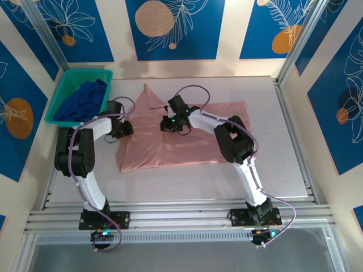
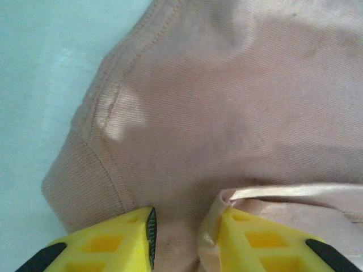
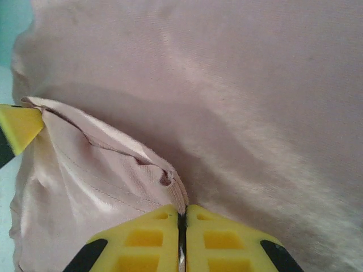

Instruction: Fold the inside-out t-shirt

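Left hand [image 1: 123, 129] rests at the left edge of the pink t-shirt [image 1: 193, 139], its fingers [image 2: 113, 243] apart and pressed onto the cloth, with a hem fold lying against one of them. Behind it to the left, a green basket [image 1: 59, 93] holds a dark blue garment [image 1: 85, 102]. The t-shirt lies spread on the grey counter [image 1: 272, 170], one corner pointing to the far side. Right hand [image 1: 169, 123] is over the shirt's middle, fingers together and clamped on a raised fold of its edge.
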`<move>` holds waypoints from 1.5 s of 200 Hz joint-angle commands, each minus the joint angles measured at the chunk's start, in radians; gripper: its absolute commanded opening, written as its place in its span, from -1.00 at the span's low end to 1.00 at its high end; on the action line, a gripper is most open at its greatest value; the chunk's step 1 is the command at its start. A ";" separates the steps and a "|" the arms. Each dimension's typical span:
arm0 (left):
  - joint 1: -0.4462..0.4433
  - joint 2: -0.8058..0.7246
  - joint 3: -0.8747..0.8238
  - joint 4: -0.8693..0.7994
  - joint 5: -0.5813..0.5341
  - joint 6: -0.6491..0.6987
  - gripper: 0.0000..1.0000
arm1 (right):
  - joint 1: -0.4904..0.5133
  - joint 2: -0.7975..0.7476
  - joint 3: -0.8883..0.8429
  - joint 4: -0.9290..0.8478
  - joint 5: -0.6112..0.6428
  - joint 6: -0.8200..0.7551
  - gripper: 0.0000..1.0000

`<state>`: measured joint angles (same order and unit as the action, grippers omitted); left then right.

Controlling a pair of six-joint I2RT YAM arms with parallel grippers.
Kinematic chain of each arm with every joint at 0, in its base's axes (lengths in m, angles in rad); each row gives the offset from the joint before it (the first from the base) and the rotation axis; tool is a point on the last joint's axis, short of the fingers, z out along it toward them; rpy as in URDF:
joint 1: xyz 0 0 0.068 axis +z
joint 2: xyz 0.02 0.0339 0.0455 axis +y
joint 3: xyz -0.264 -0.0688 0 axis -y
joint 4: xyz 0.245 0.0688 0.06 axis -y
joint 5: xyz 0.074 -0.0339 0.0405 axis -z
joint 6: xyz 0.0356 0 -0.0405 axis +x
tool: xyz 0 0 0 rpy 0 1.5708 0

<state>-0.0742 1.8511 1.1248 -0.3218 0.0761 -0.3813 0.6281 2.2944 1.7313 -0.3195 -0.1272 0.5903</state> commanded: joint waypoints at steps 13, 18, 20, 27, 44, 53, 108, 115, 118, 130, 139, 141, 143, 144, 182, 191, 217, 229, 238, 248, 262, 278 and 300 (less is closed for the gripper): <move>0.017 0.015 0.029 -0.036 -0.024 0.026 -0.39 | -0.001 0.034 0.064 -0.080 0.004 -0.020 -0.67; 0.016 0.016 0.033 -0.040 -0.026 0.028 -0.38 | -0.002 0.037 0.069 -0.086 0.003 -0.022 -0.62; 0.016 0.016 0.034 -0.041 -0.028 0.029 -0.38 | -0.003 0.037 0.071 -0.088 0.003 -0.023 -0.61; 0.016 0.016 0.037 -0.044 -0.033 0.030 -0.38 | -0.002 0.037 0.076 -0.096 0.000 -0.030 -0.54; 0.016 0.000 0.044 -0.053 -0.050 0.032 -0.27 | -0.006 0.026 0.090 -0.119 -0.012 -0.049 -0.40; 0.016 -0.013 0.048 -0.059 -0.059 0.031 -0.19 | -0.008 0.011 0.089 -0.128 -0.024 -0.062 -0.36; -0.019 -0.243 -0.086 -0.010 -0.026 -0.044 0.14 | -0.018 -0.207 -0.152 -0.118 -0.054 -0.128 -0.25; -0.037 -0.267 -0.120 0.017 0.024 -0.067 0.14 | -0.020 -0.233 -0.191 -0.117 -0.064 -0.127 -0.25; -0.045 -0.274 -0.133 0.025 0.045 -0.076 0.14 | -0.022 -0.243 -0.212 -0.118 -0.067 -0.127 -0.25; -0.078 -0.284 -0.173 0.053 0.114 -0.098 0.14 | -0.033 -0.296 -0.293 -0.123 -0.068 -0.126 -0.26; -0.099 -0.279 -0.188 0.050 0.128 -0.108 0.14 | -0.050 -0.346 -0.360 -0.129 -0.058 -0.129 -0.27; -0.102 -0.278 -0.192 0.049 0.130 -0.110 0.14 | -0.056 -0.357 -0.378 -0.130 -0.054 -0.130 -0.27; -0.105 -0.277 -0.195 0.049 0.132 -0.111 0.14 | -0.061 -0.372 -0.392 -0.131 -0.051 -0.131 -0.27; -0.106 -0.276 -0.198 0.051 0.134 -0.111 0.14 | -0.064 -0.378 -0.401 -0.133 -0.049 -0.132 -0.27; -0.114 -0.285 -0.285 0.067 0.134 -0.106 0.15 | -0.212 -0.560 -0.627 -0.204 -0.037 -0.152 -0.27; -0.112 -0.283 -0.302 0.069 0.119 -0.103 0.15 | -0.247 -0.578 -0.666 -0.217 -0.037 -0.148 -0.27; -0.112 -0.281 -0.347 0.074 0.097 -0.108 0.16 | -0.306 -0.578 -0.740 -0.268 -0.005 -0.138 -0.29; -0.113 -0.287 -0.363 0.067 0.075 -0.107 0.15 | -0.313 -0.578 -0.762 -0.290 0.014 -0.133 -0.31; -0.112 -0.300 -0.372 0.058 0.056 -0.105 0.15 | -0.312 -0.590 -0.774 -0.308 0.034 -0.131 -0.32; -0.110 -0.317 -0.375 0.048 0.034 -0.104 0.15 | -0.315 -0.608 -0.793 -0.315 0.034 -0.120 -0.32; -0.110 -0.352 -0.359 0.036 0.003 -0.102 0.16 | -0.316 -0.628 -0.806 -0.322 0.026 -0.116 -0.33; -0.109 -0.374 -0.310 0.028 -0.027 -0.103 0.17 | -0.315 -0.647 -0.795 -0.315 0.022 -0.124 -0.32; -0.110 -0.346 -0.206 0.050 -0.044 -0.108 0.20 | -0.311 -0.674 -0.757 -0.256 0.008 -0.142 -0.28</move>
<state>-0.1902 1.5063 0.8047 -0.2848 0.0872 -0.4740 0.3119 1.6680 0.9413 -0.5983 -0.1047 0.4622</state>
